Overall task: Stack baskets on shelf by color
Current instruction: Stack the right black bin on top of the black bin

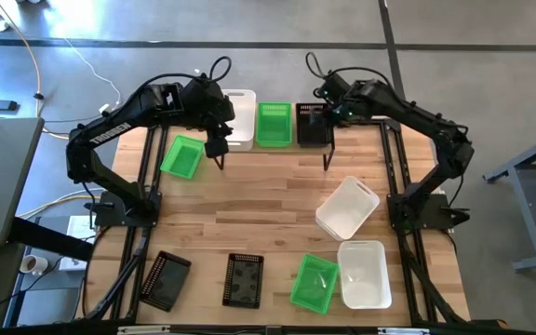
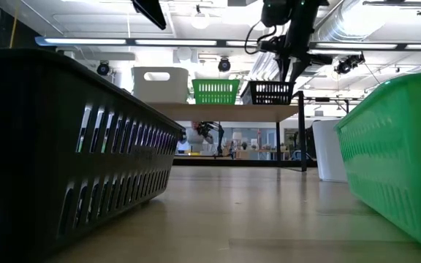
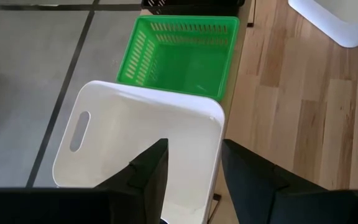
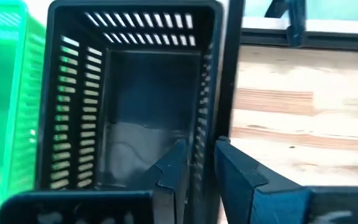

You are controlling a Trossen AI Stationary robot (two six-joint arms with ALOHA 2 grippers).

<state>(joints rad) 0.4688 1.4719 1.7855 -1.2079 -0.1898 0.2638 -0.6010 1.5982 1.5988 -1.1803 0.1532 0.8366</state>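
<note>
The shelf stands at the table's far edge and carries a white basket, a green basket and a black basket side by side. My left gripper is open over the white basket. One finger is above its inside and the other is outside its near wall. My right gripper is shut on the black basket, at the shelf's right end. My right gripper pinches the black basket's right side wall, the one away from the green basket. One finger is inside the basket and one outside, coming from above. The basket stands upright with its bottom on the shelf top.
On the table lie a green basket by the shelf's left end, a tilted white basket, another white one, a green one and two black ones near the front edge. Bare wood lies mid-table.
</note>
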